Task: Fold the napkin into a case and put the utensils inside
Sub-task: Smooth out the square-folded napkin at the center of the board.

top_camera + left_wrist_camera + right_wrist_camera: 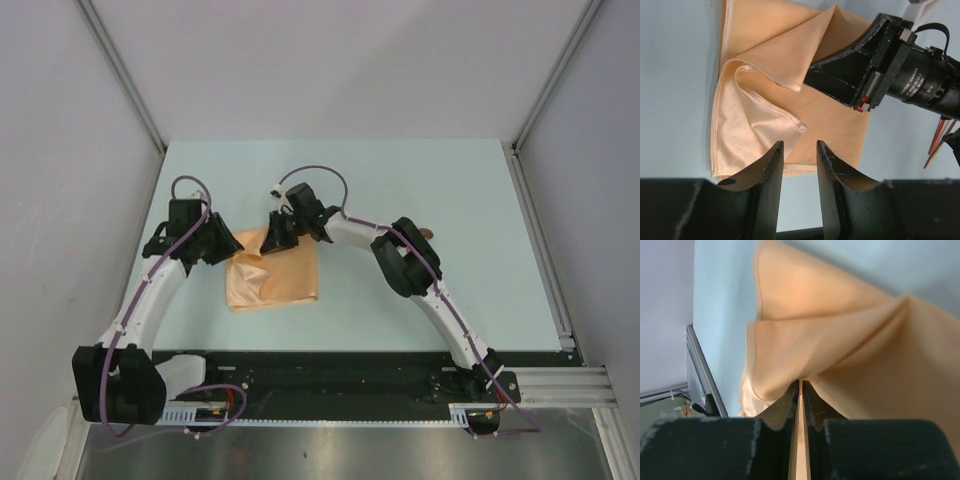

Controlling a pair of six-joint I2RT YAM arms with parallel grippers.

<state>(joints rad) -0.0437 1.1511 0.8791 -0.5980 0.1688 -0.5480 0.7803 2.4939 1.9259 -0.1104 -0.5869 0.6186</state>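
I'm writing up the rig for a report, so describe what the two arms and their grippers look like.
The left arm and right arm are white curved links with black joints, each with a purple cable. The left gripper and right gripper are black, with wedge-shaped fingers.

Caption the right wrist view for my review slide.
Right gripper pinches a tented fold of the soft peach-orange cloth napkin over the pale blue table.

The napkin [280,282] lies rumpled on the left side of the table, its far-left part lifted. The left gripper [232,246] is at its left corner, and the right gripper [273,238] meets its far edge. A reddish-brown utensil tip [427,232] peeks out beyond the right arm [410,262].
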